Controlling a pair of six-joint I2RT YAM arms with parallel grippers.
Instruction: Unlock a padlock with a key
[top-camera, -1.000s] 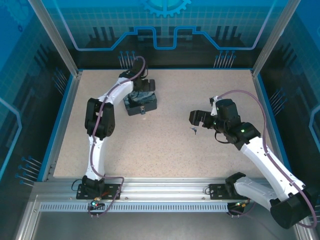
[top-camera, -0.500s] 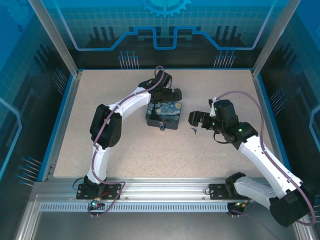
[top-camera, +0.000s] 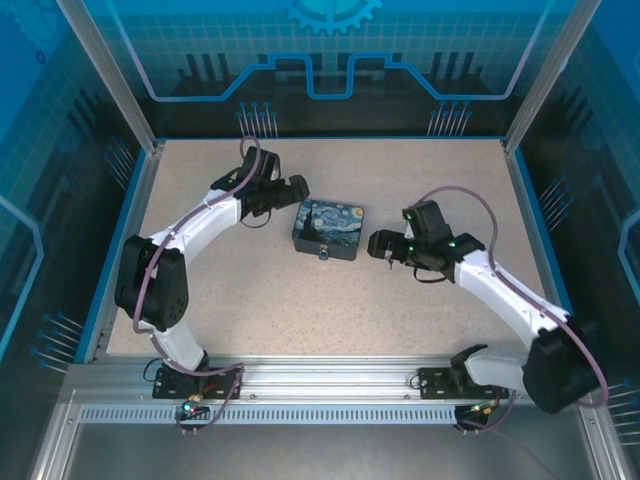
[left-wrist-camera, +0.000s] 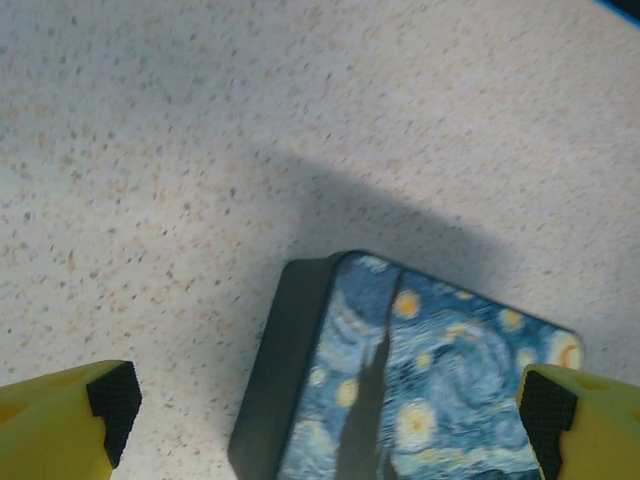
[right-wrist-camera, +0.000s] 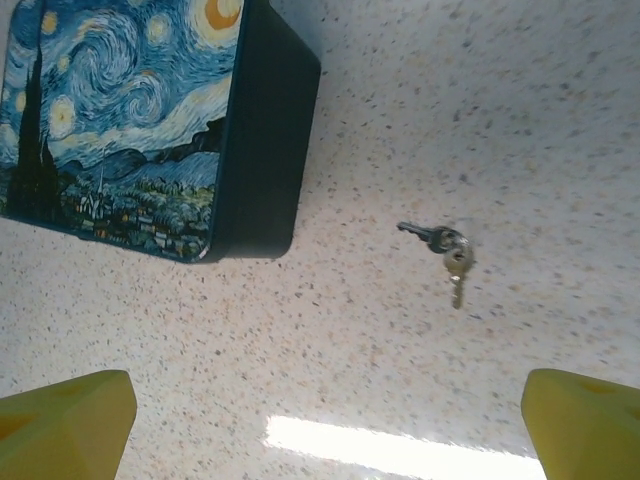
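The blue-and-yellow painting-print box (top-camera: 328, 228) lies in the middle of the table. The tiny padlock (top-camera: 324, 255) hangs at its front edge. My left gripper (top-camera: 288, 193) hovers open just left of the box; in the left wrist view the box (left-wrist-camera: 420, 390) lies below and between the yellow fingers (left-wrist-camera: 65, 425) of that gripper (left-wrist-camera: 325, 405). My right gripper (top-camera: 380, 244) is open just right of the box. In the right wrist view two small keys on a ring, the key (right-wrist-camera: 445, 245), lie flat on the table beyond that gripper (right-wrist-camera: 325, 420), right of the box (right-wrist-camera: 150, 120).
The speckled table (top-camera: 250, 290) is walled by a blue rim and glass panels (top-camera: 330, 60) at the back and sides. An aluminium rail (top-camera: 330, 385) carrying both arm bases runs along the near edge. A bright strip of light (right-wrist-camera: 400, 448) lies on the table between the right fingers.
The box went from the back left to the middle of the table with my left arm, which has since drawn back to the left of it. My right gripper came down, over the key.
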